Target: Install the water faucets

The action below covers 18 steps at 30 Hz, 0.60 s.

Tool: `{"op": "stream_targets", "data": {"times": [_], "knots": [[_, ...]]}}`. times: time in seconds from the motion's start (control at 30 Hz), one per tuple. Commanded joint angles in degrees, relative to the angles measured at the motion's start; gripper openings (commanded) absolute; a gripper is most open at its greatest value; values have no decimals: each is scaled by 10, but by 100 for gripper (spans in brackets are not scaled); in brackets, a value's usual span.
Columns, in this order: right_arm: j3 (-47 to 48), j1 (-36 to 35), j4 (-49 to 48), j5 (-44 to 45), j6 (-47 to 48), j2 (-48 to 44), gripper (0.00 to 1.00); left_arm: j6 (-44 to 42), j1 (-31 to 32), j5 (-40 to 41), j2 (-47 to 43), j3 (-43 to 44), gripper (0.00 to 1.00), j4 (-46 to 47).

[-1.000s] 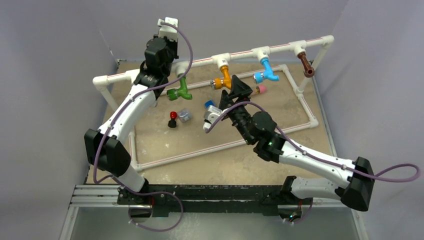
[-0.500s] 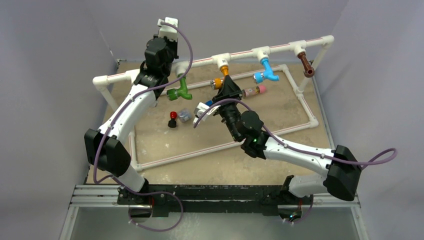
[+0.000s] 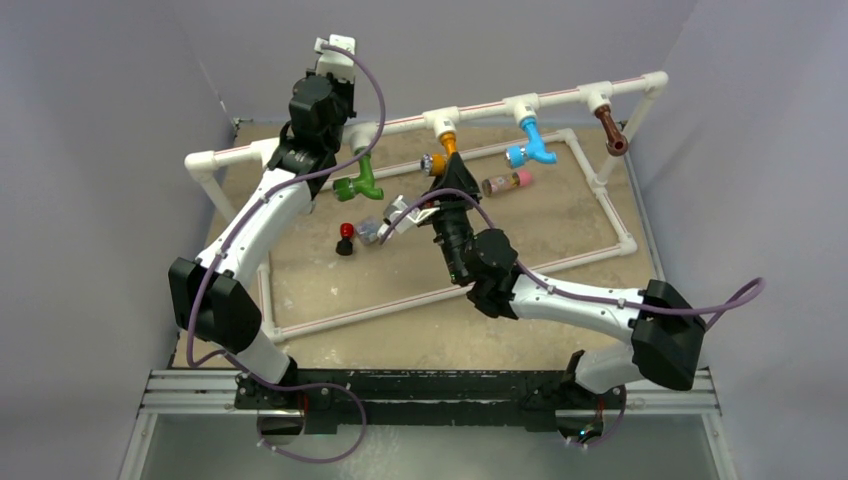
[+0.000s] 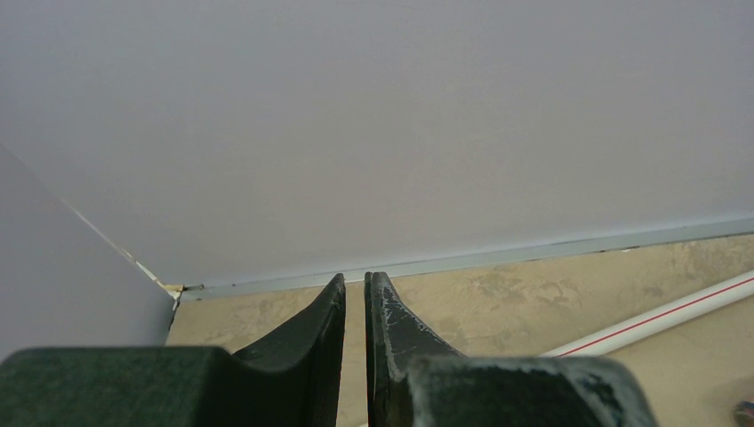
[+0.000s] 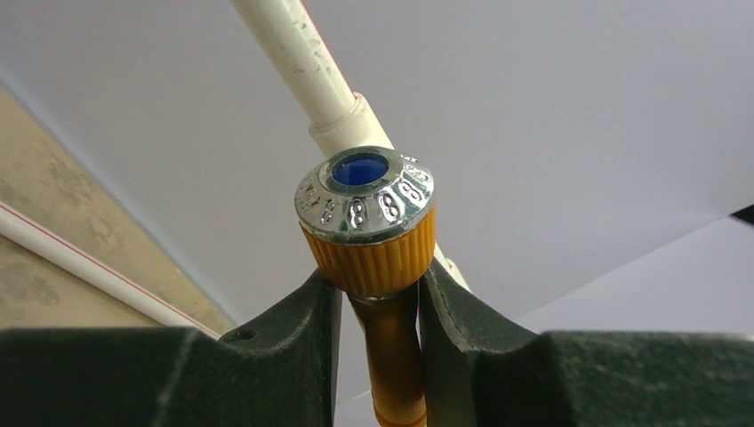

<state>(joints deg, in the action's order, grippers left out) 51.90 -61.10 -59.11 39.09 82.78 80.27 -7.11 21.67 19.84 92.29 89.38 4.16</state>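
Observation:
The orange water faucet (image 5: 369,258) hangs from a tee on the raised white pipe rail (image 3: 490,108), its silver-capped knob (image 3: 433,160) facing me. My right gripper (image 5: 378,280) is shut on it, the fingers clasping its body just under the ridged collar. In the top view the right gripper (image 3: 441,187) sits directly below that tee. The green faucet (image 3: 360,182), blue faucet (image 3: 530,145) and brown faucet (image 3: 612,130) hang from other tees on the rail. My left gripper (image 4: 355,280) is shut with nothing between its fingers, aimed at the back wall.
A pink-and-brown cylinder (image 3: 507,182) lies on the sandy floor right of the right gripper. A small red-and-black part (image 3: 346,238) and a clear bluish part (image 3: 370,232) lie left of it. A low white pipe frame (image 3: 600,210) borders the floor.
My right arm swung left and in toward the rail, and its jaws closed round the orange faucet. The left arm has not moved.

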Motion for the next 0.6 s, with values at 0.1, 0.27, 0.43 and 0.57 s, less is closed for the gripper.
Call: {"op": "stream_targets", "data": {"times": [0.1, 0.27, 0.43, 0.57], "knots": [[29, -14, -85, 40, -357, 3, 0, -7, 15, -10, 31, -27, 12, -67], [25, -13, -44, -18, -586, -34, 0, -6, 15, -11, 30, -27, 12, -66], [32, -8, -20, -52, -767, -63, 0, -5, 15, -12, 26, -27, 12, -67], [31, -8, -14, -55, -899, -79, 0, -5, 15, -13, 25, -28, 12, -67]]}}
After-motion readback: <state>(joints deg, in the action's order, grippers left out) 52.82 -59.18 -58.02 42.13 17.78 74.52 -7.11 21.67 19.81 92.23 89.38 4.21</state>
